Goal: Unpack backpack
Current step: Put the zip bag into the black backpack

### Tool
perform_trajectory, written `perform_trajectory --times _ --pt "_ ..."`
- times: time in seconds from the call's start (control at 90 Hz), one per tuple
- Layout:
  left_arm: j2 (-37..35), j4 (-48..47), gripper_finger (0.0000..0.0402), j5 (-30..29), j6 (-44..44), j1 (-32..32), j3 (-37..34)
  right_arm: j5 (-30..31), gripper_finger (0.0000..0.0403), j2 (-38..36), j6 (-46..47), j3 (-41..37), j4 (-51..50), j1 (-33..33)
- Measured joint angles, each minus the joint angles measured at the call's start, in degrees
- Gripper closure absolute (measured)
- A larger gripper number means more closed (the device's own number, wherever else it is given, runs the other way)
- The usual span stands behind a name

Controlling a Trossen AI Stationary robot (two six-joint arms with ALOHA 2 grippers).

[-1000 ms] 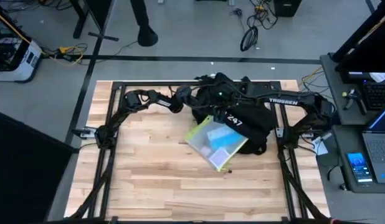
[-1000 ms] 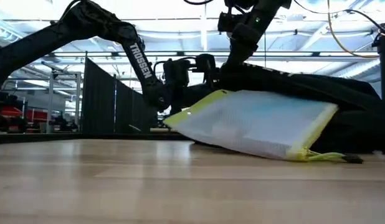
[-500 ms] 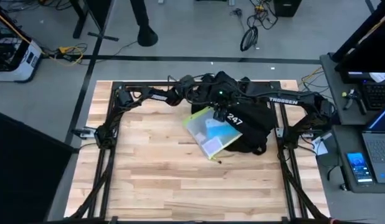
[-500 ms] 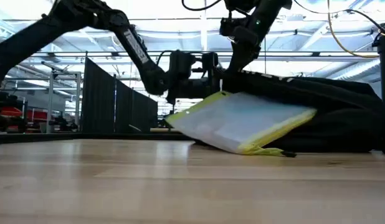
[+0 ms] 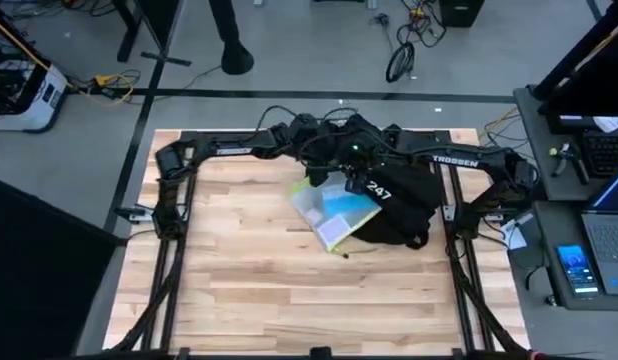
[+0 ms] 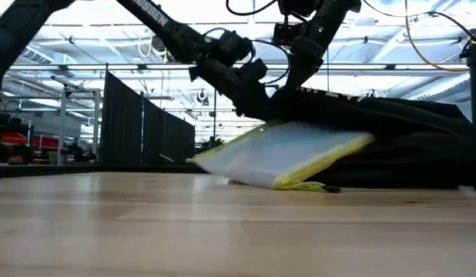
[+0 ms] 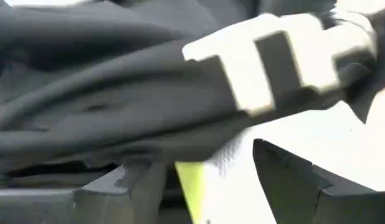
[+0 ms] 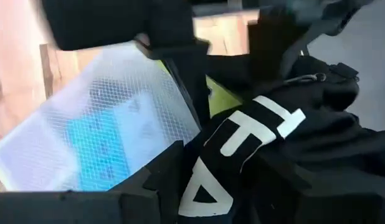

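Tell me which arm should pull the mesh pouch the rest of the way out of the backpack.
Left, probably. The left gripper is at the mesh pouch's upper edge, where it leaves the backpack, fingers either side of its yellow trim. The right gripper sits on the backpack fabric by the lettering, better suited to holding the opening.

Laptop (image 5: 611,207), phone (image 5: 576,268), perhaps floor cables (image 5: 404,50).

"247" on backpack (image 5: 394,200); "TROSSEN" on right arm (image 5: 455,162).
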Motion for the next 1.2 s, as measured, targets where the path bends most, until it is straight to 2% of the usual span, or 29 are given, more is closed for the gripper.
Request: perform_trajectory --times 0.056,0.211,0.289,0.5,0.544,0.611,0.678,0.733,0.867,0.967,1.122,1.2 --pt "-1.2 -0.97 0.0182 -2.3 0.96 -0.38 0.13 0.06 0.0259 -0.3 0.01 0.0 0.02 -0.81" --pt "-3.94 -4.37 0.0182 -3.53 0.62 -0.26 -0.05 0.27 0.0259 -3.14 1.39 0.0 1.15 -2.79" --pt "-5.1 -3.59 0.0182 -3.53 -0.22 -0.26 0.08 -0.36 0.0259 -5.13 2.64 0.0 2.96 -3.58" --pt "-8.24 -8.99 0.0182 -2.98 -0.14 0.63 0.02 -3.47 0.0254 -7.3 5.37 0.04 4.77 -4.98" --pt "-8.52 -10.81 0.0182 -3.0 0.7 0.76 0.02 -5.57 0.0248 -7.3 6.75 0.02 5.74 -5.03" --pt "-8.95 -14.06 0.0182 -3.01 2.86 0.91 0.02 -13.2 0.0238 -6.98 9.23 0.02 8.87 -4.12" --pt "-9.66 -18.38 0.0182 -3.05 5.05 1.23 -0.01 -21.74 0.0229 -5.5 10.35 0.16 12.92 -0.93" --pt "-10.19 -21.68 0.0182 -3.23 6.93 1.89 -0.05 -23.97 0.0225 -3.27 9.44 0.17 13.39 2.42" --pt "-10.57 -29.55 0.0182 -3.55 9.14 3.42 -0.08 -19.46 0.0223 5.15 6.42 -0.02 12.54 8.07" --pt "-10.68 -33.94 0.0182 -3.38 11.3 4.49 -0.42 -19.07 0.0222 12.08 6.83 -0.05 15.06 9.21" --pt "-10.71 -33.99 0.0182 -3.42 13.25 6.21 -4.33 -18.85 0.0222 19.11 8.67 -0.07 19.3 9.56" --pt "-10.7 -29.72 0.0182 -3.24 13.21 6.54 -7.12 -16.6 0.0222 21.32 9.44 -0.07 20.23 9.3"
